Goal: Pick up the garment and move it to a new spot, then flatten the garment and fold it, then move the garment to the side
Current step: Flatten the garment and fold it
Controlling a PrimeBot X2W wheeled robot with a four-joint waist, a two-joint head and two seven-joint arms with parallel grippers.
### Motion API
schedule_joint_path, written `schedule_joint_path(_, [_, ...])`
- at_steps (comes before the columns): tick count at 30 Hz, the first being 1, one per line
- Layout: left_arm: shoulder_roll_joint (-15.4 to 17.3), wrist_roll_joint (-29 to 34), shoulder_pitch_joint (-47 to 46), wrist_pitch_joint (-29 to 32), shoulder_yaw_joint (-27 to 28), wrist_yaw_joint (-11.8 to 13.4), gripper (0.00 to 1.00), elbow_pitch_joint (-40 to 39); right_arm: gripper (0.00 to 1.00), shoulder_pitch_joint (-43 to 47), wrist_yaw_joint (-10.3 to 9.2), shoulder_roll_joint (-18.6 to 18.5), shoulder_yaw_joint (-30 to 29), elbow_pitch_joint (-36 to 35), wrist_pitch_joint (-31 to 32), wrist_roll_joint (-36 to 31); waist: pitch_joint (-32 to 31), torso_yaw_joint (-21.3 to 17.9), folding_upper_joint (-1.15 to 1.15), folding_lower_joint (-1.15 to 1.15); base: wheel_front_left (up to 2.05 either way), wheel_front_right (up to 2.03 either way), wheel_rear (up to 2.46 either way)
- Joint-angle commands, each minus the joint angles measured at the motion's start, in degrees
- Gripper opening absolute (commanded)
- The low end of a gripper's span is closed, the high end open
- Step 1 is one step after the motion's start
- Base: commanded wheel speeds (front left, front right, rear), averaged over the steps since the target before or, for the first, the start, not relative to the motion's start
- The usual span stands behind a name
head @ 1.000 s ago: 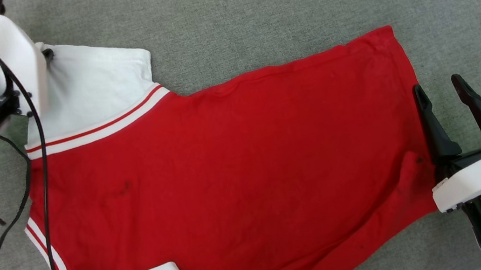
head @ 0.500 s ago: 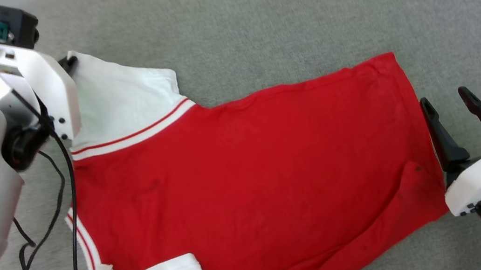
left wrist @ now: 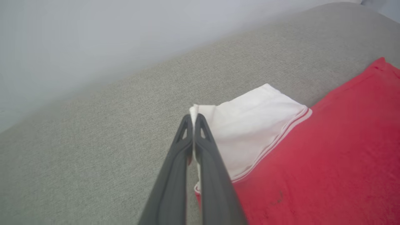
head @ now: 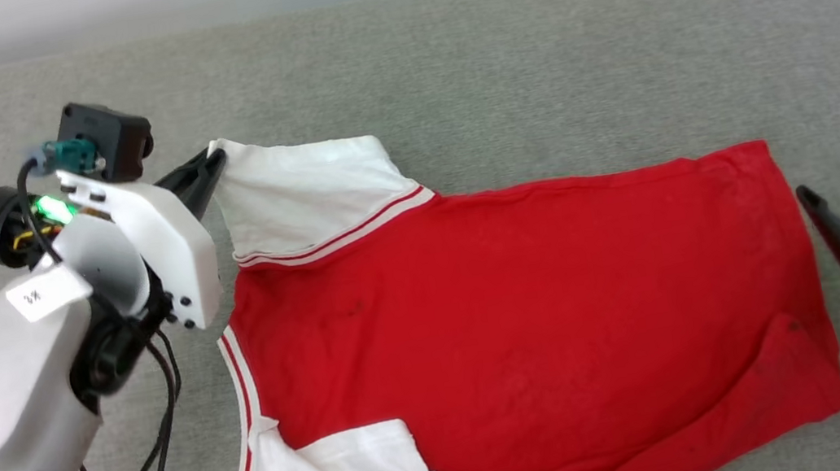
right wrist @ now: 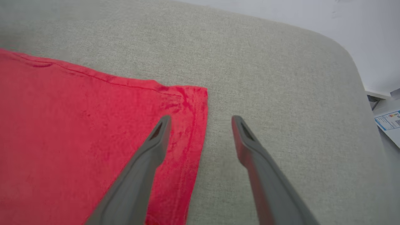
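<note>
Grey surface (head: 525, 48) bare beyond garment (head: 522, 320); black cable (head: 167, 423) hangs near striped edge.

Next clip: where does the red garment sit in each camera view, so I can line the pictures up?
Head view: the garment lies spread across the middle, its white sleeve at upper left pinched by the left end effector.
Left wrist view: the right side, sleeve at centre between the shut fingers.
Right wrist view: the left half, hem corner near the open right end effector.
Shared landmark: the grey fabric surface underneath.
</note>
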Motion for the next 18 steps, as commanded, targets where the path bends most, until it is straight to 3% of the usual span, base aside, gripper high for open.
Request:
schedule_joint_path(1, [0.7,-0.2,1.8,-0.3,0.1,1.3,0.0,-3.3,1.0,-2.7,-0.06,-2.4,0.6,1.3,2.9,1.1,1.1,1.2,0.0,0.01,0.0,0.0,0.0])
schedule_joint_path(8, [3.5,0.2,6.0,-0.7,1.1,6.0,0.0,-15.3,1.0,-12.4,-0.05,-7.4,4.7,8.9,15.0,7.0,4.4,3.6,0.0,0.01,0.0,0.0,0.0])
schedule_joint_path(18, [3.7,1.5,6.7,-0.5,0.4,8.2,0.0,-22.3,1.0,-20.7,-0.06,-10.8,11.0,18.3,21.1,7.3,7.2,7.1,0.0,0.01,0.0,0.0,0.0])
